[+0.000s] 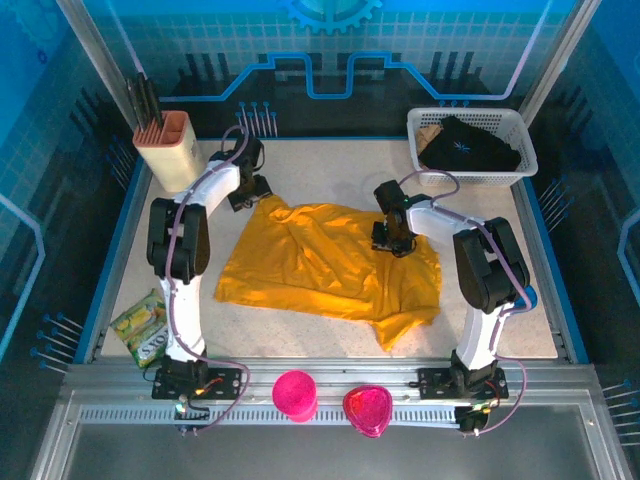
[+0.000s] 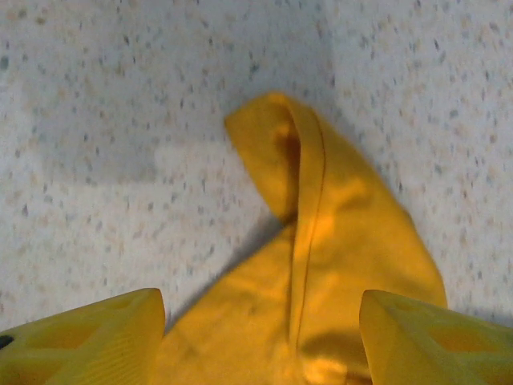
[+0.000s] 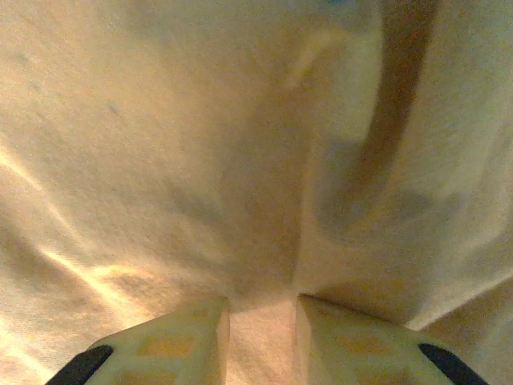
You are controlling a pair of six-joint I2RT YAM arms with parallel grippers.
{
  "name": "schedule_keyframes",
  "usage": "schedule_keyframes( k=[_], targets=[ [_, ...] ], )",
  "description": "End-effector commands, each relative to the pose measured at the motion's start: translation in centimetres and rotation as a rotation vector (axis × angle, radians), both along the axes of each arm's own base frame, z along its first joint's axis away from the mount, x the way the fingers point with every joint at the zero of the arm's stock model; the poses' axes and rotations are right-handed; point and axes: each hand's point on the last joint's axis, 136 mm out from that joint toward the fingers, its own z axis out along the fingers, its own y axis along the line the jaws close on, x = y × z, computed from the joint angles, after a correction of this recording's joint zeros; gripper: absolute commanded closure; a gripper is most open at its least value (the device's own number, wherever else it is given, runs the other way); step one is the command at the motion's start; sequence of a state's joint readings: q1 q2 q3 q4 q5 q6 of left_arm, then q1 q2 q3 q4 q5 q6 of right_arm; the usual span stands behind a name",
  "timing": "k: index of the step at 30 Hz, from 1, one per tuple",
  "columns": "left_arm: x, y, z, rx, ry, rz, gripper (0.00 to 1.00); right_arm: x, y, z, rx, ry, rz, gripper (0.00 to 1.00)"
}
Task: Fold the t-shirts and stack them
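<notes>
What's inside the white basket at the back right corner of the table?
The white basket holds a black garment with a small pale mark, and a tan item peeking out at its left. Anything beneath the black garment is covered.

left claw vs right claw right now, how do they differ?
Left claw is open wide, straddling a corner of the t-shirt; right claw is nearly closed, its fingers still apart over the cloth. Left claw is at the shirt's far-left corner, right claw on its far-right part. Both work the same shirt.
</notes>
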State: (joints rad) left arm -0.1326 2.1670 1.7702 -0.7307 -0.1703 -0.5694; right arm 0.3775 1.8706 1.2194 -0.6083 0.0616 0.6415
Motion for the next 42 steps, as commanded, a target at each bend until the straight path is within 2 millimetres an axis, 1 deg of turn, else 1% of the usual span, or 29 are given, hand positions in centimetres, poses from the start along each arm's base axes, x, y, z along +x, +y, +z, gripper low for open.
schedule_keyframes(
  k=[1,4,7,9,10,11,14,15,16,18,21,23,26,29,31,32,33,34,35,36,37,38,40,42],
  targets=[
    [2.2,0.4,-0.6,-0.029,-0.015,-0.002,0.35,-0.8,-0.3,-0.1,0.023,0.018,0.005,0.71],
    [3.6,0.1,-2.1,-0.037,-0.004,-0.013,0.37,-1.4,-0.2,-0.4,0.032,0.028,0.004,0.72],
    [4.9,-0.8,-3.5,-0.082,-0.012,-0.035,0.40,-1.8,0.1,-0.4,0.033,0.034,0.012,0.74],
    [5.6,-1.3,-4.2,-0.105,-0.016,-0.042,0.45,-2.1,0.1,-0.4,0.030,0.038,0.017,0.75],
    [5.8,-1.4,-4.5,-0.111,-0.016,-0.042,0.50,-2.3,0.2,-0.5,0.028,0.040,0.019,0.76],
    [6.0,-1.6,-4.6,-0.118,-0.019,-0.043,0.57,-2.3,0.3,-0.4,0.030,0.039,0.019,0.77],
    [6.4,-1.7,-4.3,-0.125,-0.038,-0.044,0.91,-2.6,0.6,-0.5,0.030,0.043,0.026,0.80],
    [6.6,-1.7,-3.9,-0.125,-0.048,-0.044,1.00,-2.6,0.7,-0.7,0.028,0.046,0.029,0.81],
    [6.6,-1.6,-3.3,-0.122,-0.058,-0.044,1.00,-2.7,0.7,-0.9,0.022,0.052,0.030,0.81],
    [6.9,-1.4,-1.6,-0.106,-0.091,-0.048,1.00,-2.8,0.4,-1.4,0.001,0.065,0.025,0.83],
    [7.0,-0.8,2.3,-0.063,-0.153,-0.056,1.00,-3.3,-0.7,-2.3,-0.056,0.097,0.011,0.85],
    [6.9,0.2,5.9,-0.009,-0.211,-0.050,1.00,-3.8,-1.4,-2.9,-0.084,0.118,0.005,0.86],
    [6.3,1.5,11.4,0.061,-0.294,-0.040,1.00,-4.0,-1.4,-3.2,-0.082,0.128,0.000,0.86],
    [5.6,2.5,15.7,0.121,-0.337,-0.036,1.00,-4.0,-1.4,-3.4,-0.086,0.135,-0.001,0.87],
    [5.4,2.6,17.1,0.138,-0.344,-0.045,1.00,-3.8,-1.2,-3.4,-0.081,0.133,-0.001,0.87],
    [5.4,2.6,17.4,0.142,-0.341,-0.052,1.00,-3.7,-1.2,-3.4,-0.080,0.131,-0.001,0.87],
    [5.5,2.6,17.3,0.146,-0.331,-0.056,1.00,-3.7,-1.0,-3.4,-0.079,0.130,0.001,0.87],
    [5.7,2.5,16.8,0.146,-0.317,-0.063,0.95,-3.6,-0.9,-3.3,-0.075,0.127,0.002,0.87],
    [6.0,2.4,16.1,0.146,-0.302,-0.065,0.82,-3.5,-0.7,-3.3,-0.072,0.126,0.004,0.87],
    [6.3,2.2,15.3,0.143,-0.285,-0.070,0.62,-3.5,-0.5,-3.2,-0.069,0.125,0.007,0.87],
    [6.5,2.2,14.3,0.142,-0.266,-0.068,0.48,-3.4,-0.3,-3.1,-0.064,0.120,0.010,0.86],
    [6.7,2.2,13.2,0.142,-0.245,-0.064,0.39,-3.4,-0.1,-2.9,-0.063,0.117,0.016,0.86],
    [6.7,2.2,11.6,0.152,-0.211,-0.058,0.29,-3.4,0.3,-2.5,-0.061,0.111,0.027,0.85],
    [6.3,2.0,11.2,0.168,-0.197,-0.058,0.21,-3.4,0.5,-2.1,-0.062,0.101,0.034,0.83]
  ],
)
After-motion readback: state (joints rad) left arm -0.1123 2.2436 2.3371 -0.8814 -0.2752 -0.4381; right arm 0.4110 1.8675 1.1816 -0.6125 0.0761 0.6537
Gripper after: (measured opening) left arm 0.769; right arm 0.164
